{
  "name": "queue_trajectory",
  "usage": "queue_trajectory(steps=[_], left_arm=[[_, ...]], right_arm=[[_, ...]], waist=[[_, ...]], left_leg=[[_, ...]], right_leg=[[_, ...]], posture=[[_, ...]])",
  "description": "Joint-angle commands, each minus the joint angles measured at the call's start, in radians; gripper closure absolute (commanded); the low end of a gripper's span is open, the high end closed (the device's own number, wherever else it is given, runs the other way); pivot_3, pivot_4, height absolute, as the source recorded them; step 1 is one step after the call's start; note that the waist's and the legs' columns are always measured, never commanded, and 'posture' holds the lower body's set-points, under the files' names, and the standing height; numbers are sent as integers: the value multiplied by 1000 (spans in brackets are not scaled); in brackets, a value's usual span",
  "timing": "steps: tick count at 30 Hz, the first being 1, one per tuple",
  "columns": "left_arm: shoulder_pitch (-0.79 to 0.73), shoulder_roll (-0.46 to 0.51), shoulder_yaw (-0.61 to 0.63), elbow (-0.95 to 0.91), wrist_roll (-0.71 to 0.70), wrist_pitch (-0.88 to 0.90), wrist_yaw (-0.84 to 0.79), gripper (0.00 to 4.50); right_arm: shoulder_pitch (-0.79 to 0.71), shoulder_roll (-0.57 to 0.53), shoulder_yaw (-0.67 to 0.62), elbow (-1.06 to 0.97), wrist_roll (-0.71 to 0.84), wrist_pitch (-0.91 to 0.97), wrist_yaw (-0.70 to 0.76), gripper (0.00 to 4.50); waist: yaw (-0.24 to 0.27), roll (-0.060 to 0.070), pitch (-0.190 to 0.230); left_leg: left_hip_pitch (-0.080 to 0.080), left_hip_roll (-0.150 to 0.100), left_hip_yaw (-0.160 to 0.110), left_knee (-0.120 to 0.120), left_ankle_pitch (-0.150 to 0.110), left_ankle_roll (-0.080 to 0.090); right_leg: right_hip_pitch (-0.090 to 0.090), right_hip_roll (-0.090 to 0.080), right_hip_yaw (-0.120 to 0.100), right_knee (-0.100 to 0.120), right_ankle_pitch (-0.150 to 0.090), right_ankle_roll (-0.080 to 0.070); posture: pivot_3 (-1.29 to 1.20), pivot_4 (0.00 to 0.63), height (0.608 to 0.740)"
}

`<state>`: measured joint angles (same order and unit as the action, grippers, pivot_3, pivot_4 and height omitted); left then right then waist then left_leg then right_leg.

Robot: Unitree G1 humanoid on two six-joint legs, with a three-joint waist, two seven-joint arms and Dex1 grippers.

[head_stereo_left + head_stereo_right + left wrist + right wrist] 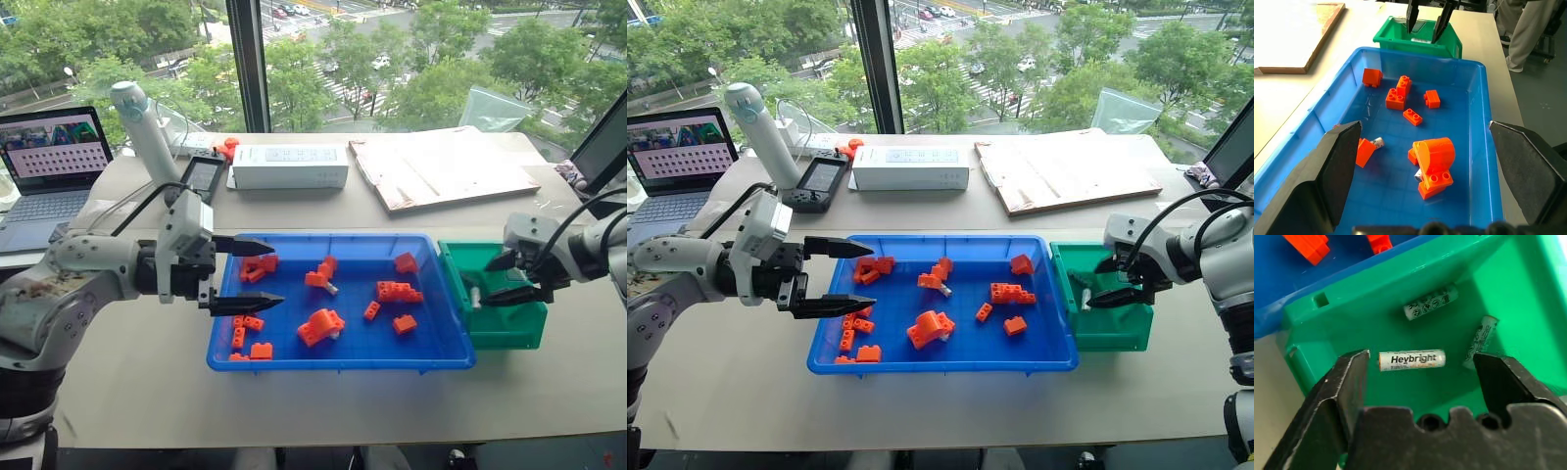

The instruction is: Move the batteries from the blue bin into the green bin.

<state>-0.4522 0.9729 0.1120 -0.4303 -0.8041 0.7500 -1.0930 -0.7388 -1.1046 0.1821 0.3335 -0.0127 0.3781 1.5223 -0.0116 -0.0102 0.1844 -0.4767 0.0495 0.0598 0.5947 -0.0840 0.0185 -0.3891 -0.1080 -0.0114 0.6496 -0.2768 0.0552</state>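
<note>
a beige table (pixel 323 392) stands against a big window (pixel 392 59) at 12 o'clock, daylight and green trees (pixel 313 78) outside. a dark window post (pixel 250 64) rises at 11 o'clock. a laptop (pixel 49 166) sits at 10 o'clock, a white box (pixel 289 166) and a flat board (pixel 441 171) near 12.

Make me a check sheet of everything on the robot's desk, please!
Surface: beige table, bare near the front edge.
Job's things: three silvery cylinder batteries lie in the small green plastic bin; two more sit among bricks in the wide blue plastic tray.
Clutter: orange toy bricks, white box, wooden board, black handheld console, laptop.
Grippers: left gripper open over the tray's end; right gripper open above the green bin, fingers empty.
Cables: black cables along both arms.
Surroundings: window with trees.
</note>
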Motion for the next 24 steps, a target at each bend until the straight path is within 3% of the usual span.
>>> queue_trajectory(steps=[1, 3, 6, 9, 11, 15, 24], left_arm=[[19, 30, 30, -33, -3, 2, -13, 0], [29, 41, 32, -34, -1, 2, -14, 0], [73, 77, 32, -47, 35, -10, -23, 0], [96, 91, 35, -55, 48, -17, -24, 0], [112, 99, 41, -64, 57, -17, -23, 0], [150, 119, 64, -82, 58, -13, -27, 0], [194, 140, 87, -92, 68, -16, -17, 0]], right_arm=[[-88, -9, -58, -78, 36, -4, -10, 34], [-124, 8, -50, -110, 53, 18, -3, 34], [-191, 119, 1, -300, 166, 128, 46, 34], [-171, 207, 43, -396, 190, 152, 13, 34], [-116, 280, 112, -443, 153, 74, -34, 34], [-62, 360, 171, -490, 144, 37, -72, 34], [-44, 451, 241, -462, 104, -43, -114, 34]], waist=[[-1, 0, 0], [-3, 0, 0], [-9, 0, 0], [-6, 0, 0], [5, -1, -1], [25, -2, -1], [19, -2, -1]], left_leg=[[0, 0, 0, 0, 0, 0], [0, 1, 0, 0, -3, -5], [0, 1, 0, 0, -4, -7], [0, 2, -1, -1, -4, -7], [0, 1, -1, 0, -5, -7], [0, 1, -1, 2, -6, -6], [0, 2, 0, 4, -6, -8]], right_leg=[[0, 0, 0, 0, 0, 0], [-1, 0, 0, 0, 0, 0], [-1, 0, 0, 0, 0, 0], [-1, 1, 0, 0, 0, -1], [0, 1, -1, 0, 0, -1], [-2, 1, -2, -2, 0, 0], [-3, 1, -3, -1, 2, 0]], posture=[[0, 150, 740], [0, 150, 740], [0, 150, 740], [0, 150, 740], [0, 150, 740], [0, 150, 740], [0, 150, 740]])
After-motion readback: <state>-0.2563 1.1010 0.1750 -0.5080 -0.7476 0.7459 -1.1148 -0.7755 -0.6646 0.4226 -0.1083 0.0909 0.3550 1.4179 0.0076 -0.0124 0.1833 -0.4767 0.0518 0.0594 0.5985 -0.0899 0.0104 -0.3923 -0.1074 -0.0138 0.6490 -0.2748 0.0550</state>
